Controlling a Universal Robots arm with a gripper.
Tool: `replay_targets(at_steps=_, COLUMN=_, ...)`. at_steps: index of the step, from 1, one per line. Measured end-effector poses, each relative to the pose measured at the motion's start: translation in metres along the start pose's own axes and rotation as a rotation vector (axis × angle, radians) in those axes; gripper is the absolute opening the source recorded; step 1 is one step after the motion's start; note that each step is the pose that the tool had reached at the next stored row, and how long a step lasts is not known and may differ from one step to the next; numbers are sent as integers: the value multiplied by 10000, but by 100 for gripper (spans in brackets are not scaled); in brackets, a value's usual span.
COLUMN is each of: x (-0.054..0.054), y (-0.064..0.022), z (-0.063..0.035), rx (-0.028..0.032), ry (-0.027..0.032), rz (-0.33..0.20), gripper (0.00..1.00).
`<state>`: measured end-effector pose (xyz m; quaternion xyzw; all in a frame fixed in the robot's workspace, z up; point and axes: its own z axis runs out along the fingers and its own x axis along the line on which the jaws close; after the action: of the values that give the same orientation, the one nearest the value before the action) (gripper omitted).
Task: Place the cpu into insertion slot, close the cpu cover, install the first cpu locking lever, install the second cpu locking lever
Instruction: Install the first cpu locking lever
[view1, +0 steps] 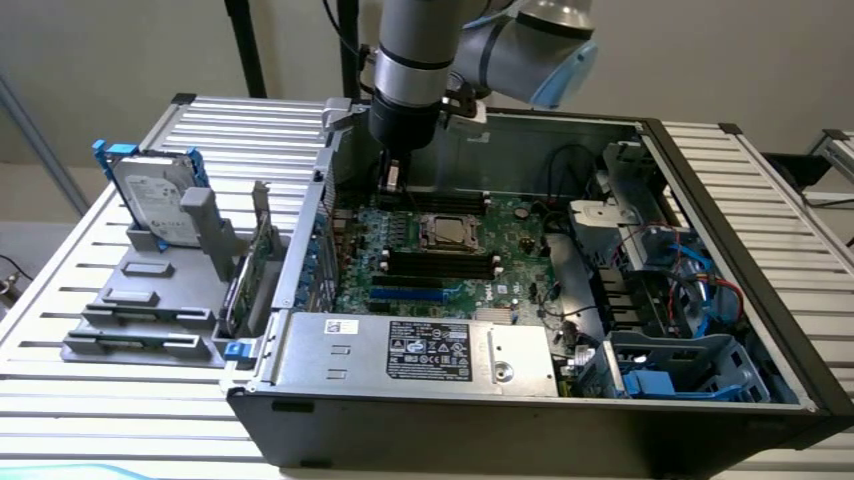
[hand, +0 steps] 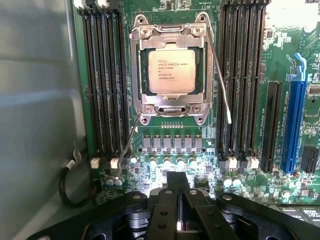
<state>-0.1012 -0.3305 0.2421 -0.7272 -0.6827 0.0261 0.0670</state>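
Note:
The cpu (hand: 171, 71) lies flat in the insertion slot (hand: 200, 119) on the green motherboard (view1: 514, 262). The cpu cover (hand: 170, 106) is down around it, its window framing the chip's pale face. Two thin wire locking levers stand out from the socket: one lever (hand: 220, 82) slants along one side and the other lever (hand: 130, 142) angles off a corner toward the gripper. My gripper (hand: 177, 181) is shut with nothing in it. It hangs above the board a short way from the socket. In the exterior view the gripper (view1: 391, 182) is just behind and to the left of the slot (view1: 449, 233).
Long black memory slots (hand: 105, 80) flank the socket on both sides, and a blue card slot (hand: 292, 125) lies further out. A grey power-supply box (view1: 414, 350) fills the case's front. Cables and blue drive bays (view1: 667, 290) crowd the exterior view's right. A hard drive (view1: 154, 200) stands outside.

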Motion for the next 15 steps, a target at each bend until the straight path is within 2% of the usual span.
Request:
replay_targets(at_steps=6, x=1, y=-2, z=-15, rx=-39, ry=146, rz=761, gripper=11)
replay_targets(at_steps=15, x=1, y=-3, z=-21, rx=-110, ry=324, rz=2039, gripper=11)
